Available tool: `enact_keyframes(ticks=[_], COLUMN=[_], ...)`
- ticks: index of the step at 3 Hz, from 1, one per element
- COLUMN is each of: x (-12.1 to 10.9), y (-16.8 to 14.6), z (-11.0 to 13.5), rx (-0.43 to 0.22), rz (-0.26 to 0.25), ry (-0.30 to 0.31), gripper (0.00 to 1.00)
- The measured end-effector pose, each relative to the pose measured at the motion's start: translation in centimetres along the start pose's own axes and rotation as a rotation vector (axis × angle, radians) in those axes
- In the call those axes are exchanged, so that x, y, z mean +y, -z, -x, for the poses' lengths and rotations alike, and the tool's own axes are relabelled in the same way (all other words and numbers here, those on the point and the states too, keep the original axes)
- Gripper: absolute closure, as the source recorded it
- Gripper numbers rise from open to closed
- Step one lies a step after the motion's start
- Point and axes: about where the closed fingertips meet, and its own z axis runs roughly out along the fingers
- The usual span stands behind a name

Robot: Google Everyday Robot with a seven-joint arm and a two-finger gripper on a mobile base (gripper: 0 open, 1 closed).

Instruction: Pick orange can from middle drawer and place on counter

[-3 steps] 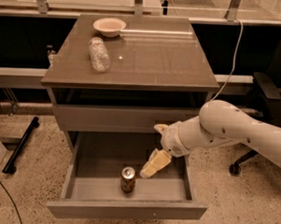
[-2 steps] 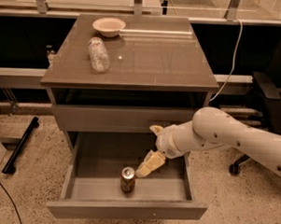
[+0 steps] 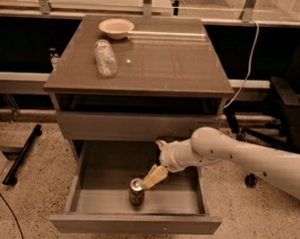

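Presently we record the counter (image 3: 167,67) as the largest item, a glossy grey-brown slab topping the grey cabinet. Below it the shallow drawer front (image 3: 134,127) sits closed. Under that, the middle drawer (image 3: 135,224) is pulled out toward the near side, its deep box open to view.

We note the white arm (image 3: 248,158) entering from the right and reaching left into the open drawer. A dark office chair (image 3: 290,107) stands at the far right, well apart from the cabinet.

On the counter we find 2 items. A clear plastic bottle (image 3: 105,58) lies on its side at the far left. A pale bowl (image 3: 116,27) stands just beyond it, near the far edge.

We locate the orange can (image 3: 136,192) upright on the drawer floor, near the drawer's front wall and roughly central, silver top upward.

The gripper (image 3: 152,163) hangs inside the drawer, just right of and above the can. Its 2 tan fingers (image 3: 155,175) stand spread wide, gripping nothing. The lower one slants down-left with its tip at the can's top. We cannot tell whether it touches.
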Motion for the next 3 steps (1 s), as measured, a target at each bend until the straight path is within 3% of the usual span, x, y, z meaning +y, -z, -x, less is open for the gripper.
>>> enact_keyframes(ticks=[1, 3], x=[0.2, 1.2], y=[-3.7, -8.1], z=[-3.2, -5.6], rx=[0.044, 0.054], rz=[0.020, 0.071], ry=[-0.041, -0.098], gripper=[0.00, 0.00])
